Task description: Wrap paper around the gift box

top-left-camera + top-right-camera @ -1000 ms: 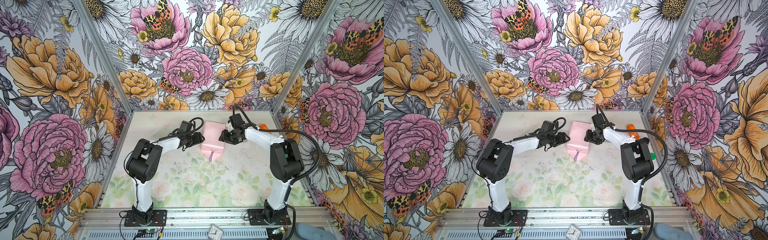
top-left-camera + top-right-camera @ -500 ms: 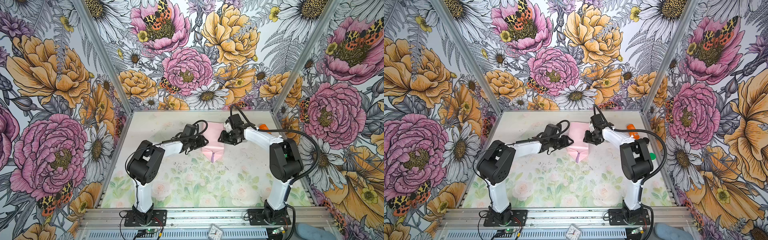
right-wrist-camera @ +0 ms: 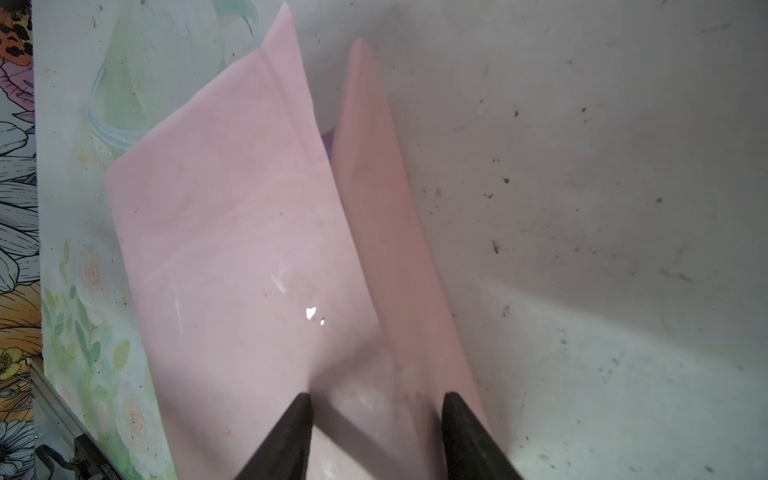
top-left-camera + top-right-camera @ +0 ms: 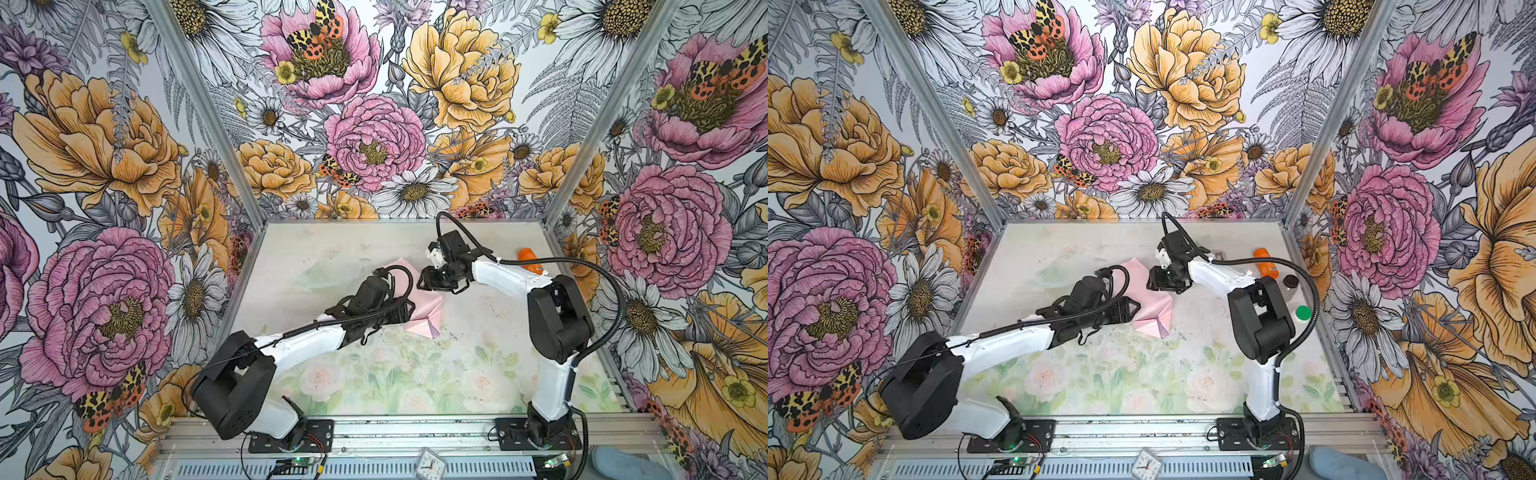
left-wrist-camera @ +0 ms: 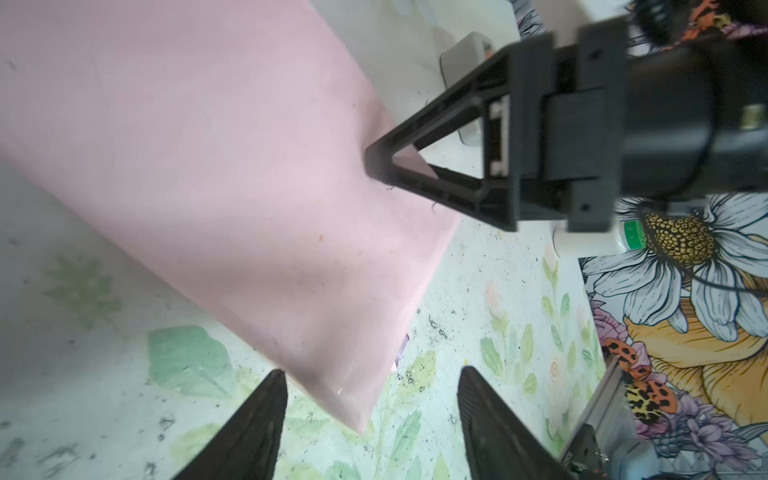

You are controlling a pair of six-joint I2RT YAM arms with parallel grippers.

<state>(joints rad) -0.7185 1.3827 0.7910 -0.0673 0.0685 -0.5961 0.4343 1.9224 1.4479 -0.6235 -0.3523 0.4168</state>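
The paper (image 4: 430, 316) (image 4: 1154, 309) lies mid-table as a pale pink folded bundle, with a sliver of its lilac face showing inside a fold. The gift box is hidden. My left gripper (image 4: 409, 309) (image 4: 1133, 309) hovers at the bundle's left side. In the left wrist view this gripper (image 5: 370, 395) is open, with a corner of the paper (image 5: 208, 166) between its fingers, untouched. My right gripper (image 4: 428, 282) (image 4: 1156, 282) is at the bundle's far right edge. In the right wrist view it (image 3: 378, 399) is open astride a raised fold of the paper (image 3: 232, 249).
An orange bottle (image 4: 530, 259) (image 4: 1266, 266) lies at the back right. A dark cap (image 4: 1290, 281) and a green cap (image 4: 1303, 312) sit near the right wall. A small grey tape dispenser (image 5: 465, 62) stands behind the right gripper. A small clock (image 4: 430, 467) rests on the front rail.
My left gripper has slid toward the front along the paper. My right gripper's jaws narrowed, then spread wider again. The right gripper has stayed near the paper's far right edge.
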